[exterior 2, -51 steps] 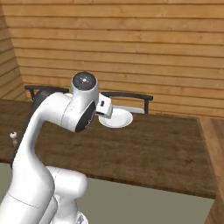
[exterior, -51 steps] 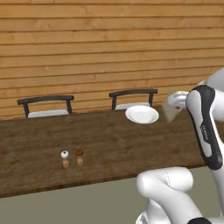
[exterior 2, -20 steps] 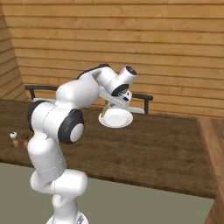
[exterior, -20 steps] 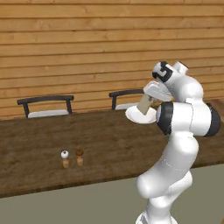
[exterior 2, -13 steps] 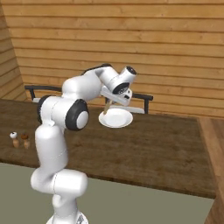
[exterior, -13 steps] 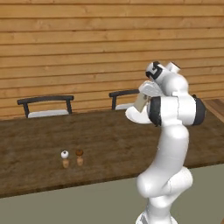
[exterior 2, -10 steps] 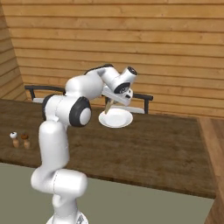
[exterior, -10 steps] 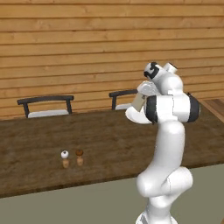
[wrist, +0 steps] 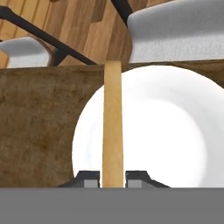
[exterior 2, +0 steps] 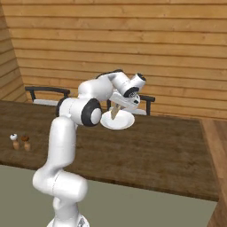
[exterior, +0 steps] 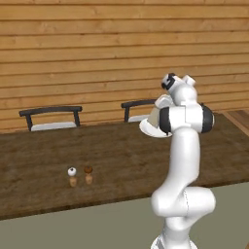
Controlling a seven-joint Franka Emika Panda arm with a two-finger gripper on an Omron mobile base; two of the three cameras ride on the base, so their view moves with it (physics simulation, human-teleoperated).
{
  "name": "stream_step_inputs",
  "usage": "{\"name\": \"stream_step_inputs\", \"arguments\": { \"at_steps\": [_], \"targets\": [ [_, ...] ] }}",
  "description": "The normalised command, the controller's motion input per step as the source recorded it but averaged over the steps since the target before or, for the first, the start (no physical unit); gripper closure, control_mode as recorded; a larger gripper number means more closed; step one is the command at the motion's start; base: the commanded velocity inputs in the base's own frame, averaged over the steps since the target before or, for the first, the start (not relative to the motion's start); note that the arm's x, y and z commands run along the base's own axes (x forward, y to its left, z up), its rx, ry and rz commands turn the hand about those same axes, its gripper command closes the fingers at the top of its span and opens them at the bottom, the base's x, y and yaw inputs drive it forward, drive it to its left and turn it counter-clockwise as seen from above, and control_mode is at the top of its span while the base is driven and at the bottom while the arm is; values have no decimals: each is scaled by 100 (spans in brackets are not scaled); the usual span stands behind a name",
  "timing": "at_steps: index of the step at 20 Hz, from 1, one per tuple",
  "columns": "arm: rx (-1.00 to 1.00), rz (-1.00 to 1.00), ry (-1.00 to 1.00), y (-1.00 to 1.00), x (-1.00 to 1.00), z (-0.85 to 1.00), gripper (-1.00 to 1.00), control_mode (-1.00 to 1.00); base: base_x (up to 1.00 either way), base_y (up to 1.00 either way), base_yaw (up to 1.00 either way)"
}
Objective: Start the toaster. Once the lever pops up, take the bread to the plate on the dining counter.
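The gripper (wrist: pixel 112 178) pinches the bread (wrist: pixel 112 124) edge-on between narrow fingers, held above the plate (wrist: pixel 175 131) toward one side of it. To do this well, I'd bring the slice over the plate's middle and lower it close before letting go — it should tip flat, not roll off. The plate sits on the dining counter (exterior 2: pixel 168 150), near its far edge; two chairs and a plank wall stand beyond.
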Motion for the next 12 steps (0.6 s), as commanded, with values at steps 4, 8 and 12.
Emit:
{"name": "stream_step_inputs", "arguments": {
  "at_steps": [4, 8, 12],
  "targets": [
    [0, 7, 3, -2, 11, -36, 100, -100, 0, 0, 0],
    [0, 4, 5, 0, 28, -43, 100, -100, 0, 0, 0],
    [0, 4, 5, 0, 14, -34, 100, -100, 0, 0, 0]
  ]
}}
